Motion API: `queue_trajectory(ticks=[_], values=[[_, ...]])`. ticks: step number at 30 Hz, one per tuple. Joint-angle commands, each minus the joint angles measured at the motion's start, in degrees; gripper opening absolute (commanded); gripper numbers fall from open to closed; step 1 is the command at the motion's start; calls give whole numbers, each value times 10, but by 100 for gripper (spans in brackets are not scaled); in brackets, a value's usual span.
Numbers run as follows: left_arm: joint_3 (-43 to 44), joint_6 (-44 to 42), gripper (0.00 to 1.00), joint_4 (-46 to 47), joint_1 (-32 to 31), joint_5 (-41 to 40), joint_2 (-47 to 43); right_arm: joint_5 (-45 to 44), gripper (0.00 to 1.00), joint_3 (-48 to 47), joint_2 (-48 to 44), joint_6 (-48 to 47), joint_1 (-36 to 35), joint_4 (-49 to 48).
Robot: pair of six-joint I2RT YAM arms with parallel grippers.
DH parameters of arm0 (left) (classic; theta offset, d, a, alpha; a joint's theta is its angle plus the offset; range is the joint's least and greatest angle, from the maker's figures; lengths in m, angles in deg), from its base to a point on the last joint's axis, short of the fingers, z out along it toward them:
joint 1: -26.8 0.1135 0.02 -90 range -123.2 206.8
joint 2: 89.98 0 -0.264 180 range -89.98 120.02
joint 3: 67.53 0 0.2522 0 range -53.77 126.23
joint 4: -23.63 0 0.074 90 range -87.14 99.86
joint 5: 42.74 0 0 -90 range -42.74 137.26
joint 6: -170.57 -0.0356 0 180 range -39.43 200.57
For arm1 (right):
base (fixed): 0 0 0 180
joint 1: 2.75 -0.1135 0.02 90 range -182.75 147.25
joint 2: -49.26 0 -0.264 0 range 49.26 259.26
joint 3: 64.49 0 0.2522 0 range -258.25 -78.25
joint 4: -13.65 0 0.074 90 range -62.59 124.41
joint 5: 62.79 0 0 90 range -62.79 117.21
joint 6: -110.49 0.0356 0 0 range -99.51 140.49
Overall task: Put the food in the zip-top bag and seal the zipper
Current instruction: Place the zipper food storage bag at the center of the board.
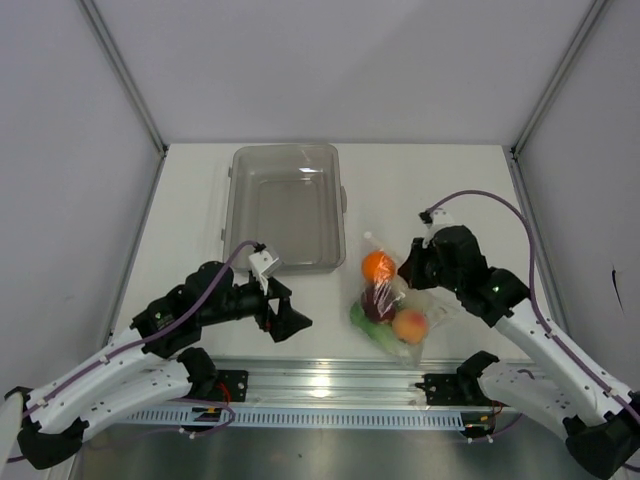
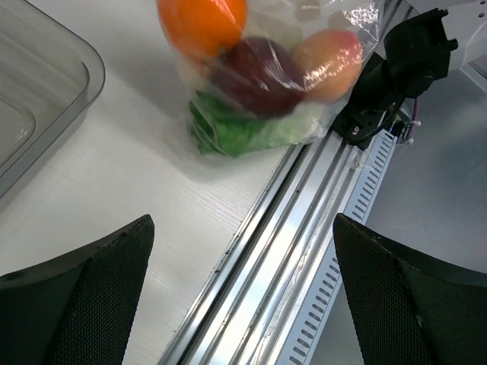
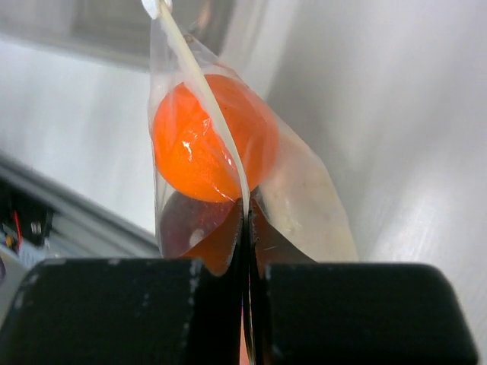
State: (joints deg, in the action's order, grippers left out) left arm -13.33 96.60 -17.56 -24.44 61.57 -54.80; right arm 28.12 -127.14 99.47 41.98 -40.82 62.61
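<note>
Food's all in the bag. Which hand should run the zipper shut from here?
Right. The right hand is already pinched shut on the zipper of the zip-top bag. The left hand is open, apart from the bag, near the tray.

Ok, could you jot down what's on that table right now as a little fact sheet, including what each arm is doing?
Bag: clear zip-top bag, hanging above the table's front part
Inside the bag: orange, dark red bulb, peach-coloured fruit, green lettuce
Left end effector: open, holding nothing, apart from the bag
Right end effector: shut, pinching the bag's edge strip
Tray: grey translucent tray, further back on the table
</note>
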Motion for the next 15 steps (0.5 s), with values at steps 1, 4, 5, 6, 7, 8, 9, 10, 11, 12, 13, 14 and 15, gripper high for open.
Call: queue_trajectory(ticks=[1, 4, 5, 6, 7, 8, 9, 10, 11, 12, 13, 14, 15], values=[[-10, 1, 100, 21, 2, 18, -8, -42, 0, -17, -17, 41, 78, -12], [-21, 19, 99, 33, 1, 20, -12, -34, 0, -15, 7, 37, 147, -56], [-33, 26, 99, 39, 2, 21, -13, -34, 0, -16, 22, 34, 160, -68], [-38, 42, 99, 46, 2, 24, -19, -23, 0, -19, 38, 29, 174, -81], [-43, 48, 100, 53, 1, 27, -21, -22, 0, -23, 55, 28, 201, -102], [-58, 54, 100, 63, 1, 31, -24, -21, 0, -29, 87, 25, 213, -115], [-60, 68, 100, 67, 1, 31, -32, -17, 0, -31, 103, 22, 225, -143], [-65, 73, 100, 70, 2, 31, -36, -20, 0, -33, 119, 21, 249, -158], [-72, 84, 99, 73, 2, 31, -41, -26, 0, -37, 153, 14, 261, -172], [-75, 89, 100, 76, 2, 32, -50, -28, 0, -42, 173, 10, 275, -192], [-77, 93, 100, 78, 1, 33, -55, -28, 0, -49, 191, 8, 289, -200], [-81, 96, 99, 78, 1, 34, -59, -24, 0, -54, 209, 7, 324, -206], [-82, 102, 100, 78, 2, 36, -63, -18, 0, -60, 237, 4, 340, -233]])
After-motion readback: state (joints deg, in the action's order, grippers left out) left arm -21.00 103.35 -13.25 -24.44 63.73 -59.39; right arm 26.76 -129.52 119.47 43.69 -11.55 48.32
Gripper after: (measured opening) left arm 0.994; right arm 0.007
